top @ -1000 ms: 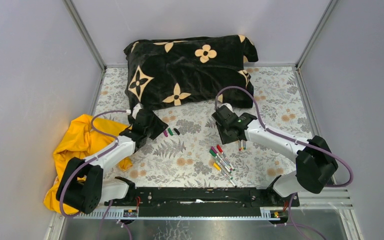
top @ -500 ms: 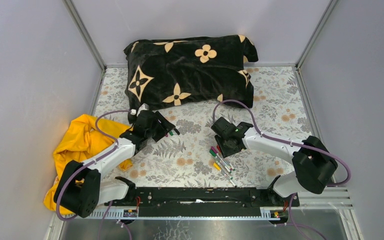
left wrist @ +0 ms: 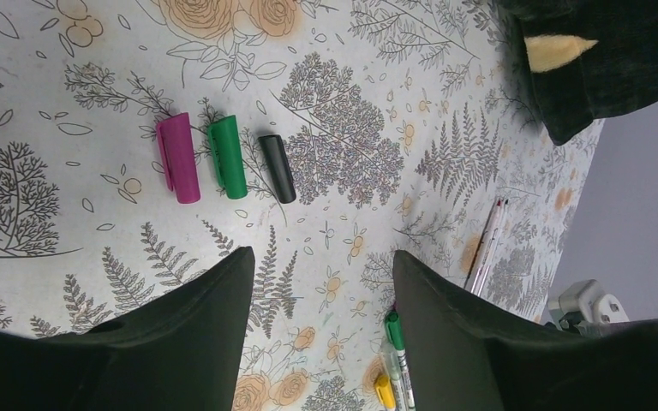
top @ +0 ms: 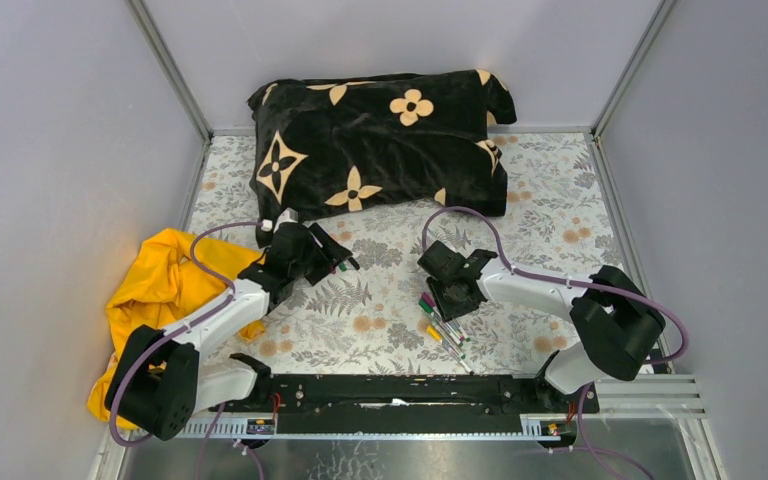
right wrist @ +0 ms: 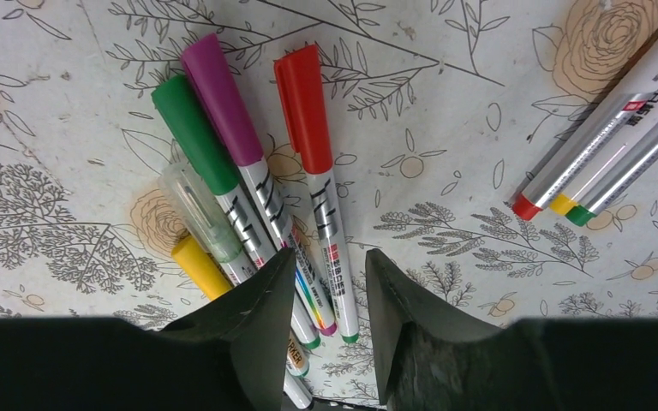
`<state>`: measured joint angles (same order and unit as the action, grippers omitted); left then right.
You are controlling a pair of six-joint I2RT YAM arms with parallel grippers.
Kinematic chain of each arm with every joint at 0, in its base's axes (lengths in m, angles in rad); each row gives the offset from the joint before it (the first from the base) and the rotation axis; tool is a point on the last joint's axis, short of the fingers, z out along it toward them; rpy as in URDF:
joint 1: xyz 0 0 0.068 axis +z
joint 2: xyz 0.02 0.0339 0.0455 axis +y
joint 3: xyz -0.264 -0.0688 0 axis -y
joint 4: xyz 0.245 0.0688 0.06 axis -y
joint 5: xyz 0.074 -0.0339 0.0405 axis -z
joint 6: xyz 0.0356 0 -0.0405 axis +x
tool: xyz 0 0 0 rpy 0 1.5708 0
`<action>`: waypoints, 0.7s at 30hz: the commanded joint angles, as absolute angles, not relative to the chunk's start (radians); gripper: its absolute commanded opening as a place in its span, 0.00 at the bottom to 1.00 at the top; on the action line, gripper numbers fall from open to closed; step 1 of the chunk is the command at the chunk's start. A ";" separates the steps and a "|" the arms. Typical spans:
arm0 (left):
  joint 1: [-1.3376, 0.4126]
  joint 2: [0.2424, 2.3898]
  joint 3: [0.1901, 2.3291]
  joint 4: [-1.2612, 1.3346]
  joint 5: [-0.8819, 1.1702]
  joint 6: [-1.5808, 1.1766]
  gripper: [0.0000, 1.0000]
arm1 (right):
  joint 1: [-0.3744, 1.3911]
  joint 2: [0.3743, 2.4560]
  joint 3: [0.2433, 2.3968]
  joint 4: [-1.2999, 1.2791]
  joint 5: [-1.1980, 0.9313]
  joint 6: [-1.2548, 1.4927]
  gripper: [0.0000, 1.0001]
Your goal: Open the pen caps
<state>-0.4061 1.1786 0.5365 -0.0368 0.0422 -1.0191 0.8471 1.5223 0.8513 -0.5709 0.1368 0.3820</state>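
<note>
Three loose pen caps lie in a row on the floral cloth: magenta (left wrist: 177, 157), green (left wrist: 227, 157) and black (left wrist: 277, 169). My left gripper (left wrist: 321, 257) hovers just short of them, open and empty; from above the left gripper (top: 338, 258) partly covers them. Several capped pens lie fanned out, with green (right wrist: 193, 133), magenta (right wrist: 221, 98), red (right wrist: 302, 107), yellow (right wrist: 195, 265) and clear (right wrist: 197, 212) caps. My right gripper (right wrist: 330, 257) is open low over this bunch (top: 445, 325), and the red-capped pen's barrel (right wrist: 332, 231) runs between its fingers.
Three uncapped whitish barrels (right wrist: 600, 150) lie right of the bunch. A black pillow with tan flowers (top: 380, 140) fills the back of the table. A yellow cloth (top: 155, 285) is heaped at the left, by the left arm.
The left gripper has edged toward the loose caps and opened wider. The right gripper has moved nearer and lower, to the capped bunch.
</note>
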 commanded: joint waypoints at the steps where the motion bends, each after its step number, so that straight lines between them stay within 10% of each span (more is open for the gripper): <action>1: -0.414 1.157 0.526 0.027 0.046 -1.025 0.67 | 0.857 1.541 0.850 -0.556 0.155 0.396 0.43; 21: -0.415 1.156 0.517 0.037 0.038 -1.034 0.67 | 0.856 1.476 0.877 -0.580 0.217 0.405 0.42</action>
